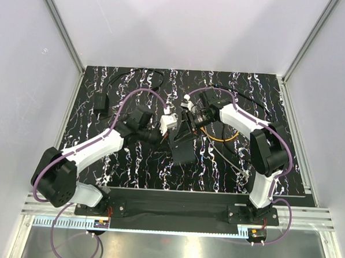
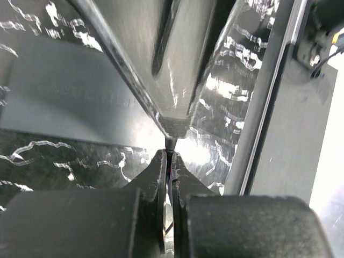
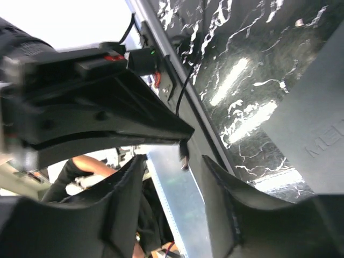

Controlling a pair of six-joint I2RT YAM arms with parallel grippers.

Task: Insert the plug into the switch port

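Observation:
The flat matte-black box (image 1: 183, 150) lies at mid-table; its switch port does not show in any view. My left gripper (image 1: 178, 126) is shut on the plug, a thin metal tip (image 2: 170, 143) poking out past its fingertips (image 2: 160, 161), and holds it above the box's far end. The box shows as a grey slab in the left wrist view (image 2: 59, 102). My right gripper (image 1: 190, 116) is open right beside the left one. In the right wrist view its jaws (image 3: 173, 160) stand either side of the plug tip (image 3: 184, 159), apart from it, with the box (image 3: 317, 118) at right.
A small black block (image 1: 100, 106) with a thin black cord sits at the back left. An orange cable (image 1: 230, 136) and thin black wires lie right of the box. Metal frame rails (image 1: 294, 132) border the patterned mat.

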